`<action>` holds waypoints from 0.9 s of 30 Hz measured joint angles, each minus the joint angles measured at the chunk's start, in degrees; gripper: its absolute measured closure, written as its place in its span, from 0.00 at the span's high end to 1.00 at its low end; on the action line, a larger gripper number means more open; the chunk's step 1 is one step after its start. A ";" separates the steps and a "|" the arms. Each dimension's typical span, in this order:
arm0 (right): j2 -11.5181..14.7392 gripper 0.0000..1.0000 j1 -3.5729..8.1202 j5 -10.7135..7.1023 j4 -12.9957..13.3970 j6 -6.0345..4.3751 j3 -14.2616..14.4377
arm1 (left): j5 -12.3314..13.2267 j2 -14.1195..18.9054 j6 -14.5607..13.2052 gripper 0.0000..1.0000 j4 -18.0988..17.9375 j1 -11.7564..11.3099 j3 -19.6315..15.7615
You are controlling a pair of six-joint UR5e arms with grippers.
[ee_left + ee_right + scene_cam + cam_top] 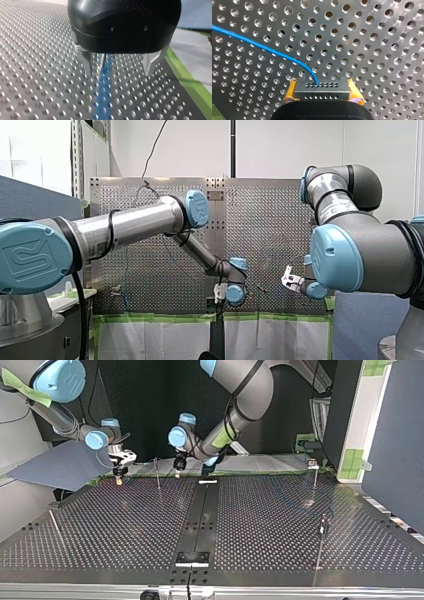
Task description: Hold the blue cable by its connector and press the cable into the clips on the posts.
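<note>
My right jaws clamp the connector (322, 90), cable (262, 47) trailing off. My left jaws, three o'clock of them in top view, stand open astride the cable.

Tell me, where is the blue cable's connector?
In the right wrist view, the connector sits pinched between the yellow pads of my right hand, the blue cable curving out of it over the table.

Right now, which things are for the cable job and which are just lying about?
For the job: blue cable, its connector in my right end effector, my open left end effector, the posts, their clips.
Just lying about: green tape, grey board at the top view's left, black middle strip.
</note>
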State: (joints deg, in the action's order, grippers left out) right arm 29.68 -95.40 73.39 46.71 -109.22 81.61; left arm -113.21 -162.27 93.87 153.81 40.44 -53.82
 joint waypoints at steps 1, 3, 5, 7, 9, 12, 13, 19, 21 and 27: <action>0.00 0.00 0.00 0.03 -0.27 0.08 0.00 | 0.17 0.47 -0.19 0.98 0.35 0.19 -0.49; -0.01 0.00 -0.01 0.10 -0.77 0.21 0.00 | 0.56 1.60 -0.87 0.98 1.18 0.70 -1.60; -0.01 0.00 -0.03 0.22 -1.36 0.45 0.00 | 0.85 2.64 -1.55 0.98 1.57 1.17 -2.66; -0.01 0.00 -0.06 0.54 -2.03 0.80 0.00 | 1.16 3.85 -2.21 0.98 1.83 1.78 -3.87; -0.01 0.00 -0.08 1.05 -2.64 1.13 0.00 | 1.51 4.98 -2.71 0.98 2.14 2.41 -4.99; -0.01 0.00 -0.15 1.93 -3.54 1.70 0.00 | 1.81 6.52 -3.52 0.98 2.63 3.33 -6.55; -0.02 0.00 -0.19 2.16 -3.92 1.93 0.01 | 1.96 6.96 -3.74 0.98 2.66 3.59 -7.03; -0.07 0.00 -0.48 2.79 -5.36 2.85 0.05 | 3.26 9.02 -4.41 0.98 1.63 5.48 -10.33; -0.08 0.00 -0.60 2.86 -5.70 3.10 0.07 | 3.26 9.35 -4.46 0.98 1.26 6.19 -11.42; -0.09 0.00 -0.93 3.14 -6.41 3.51 0.38 | 2.96 9.64 -4.53 0.98 1.90 8.24 -14.20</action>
State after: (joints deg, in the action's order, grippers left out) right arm 29.59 -96.33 76.53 40.30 -105.71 81.99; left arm -110.25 -152.63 89.34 155.71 48.68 -68.02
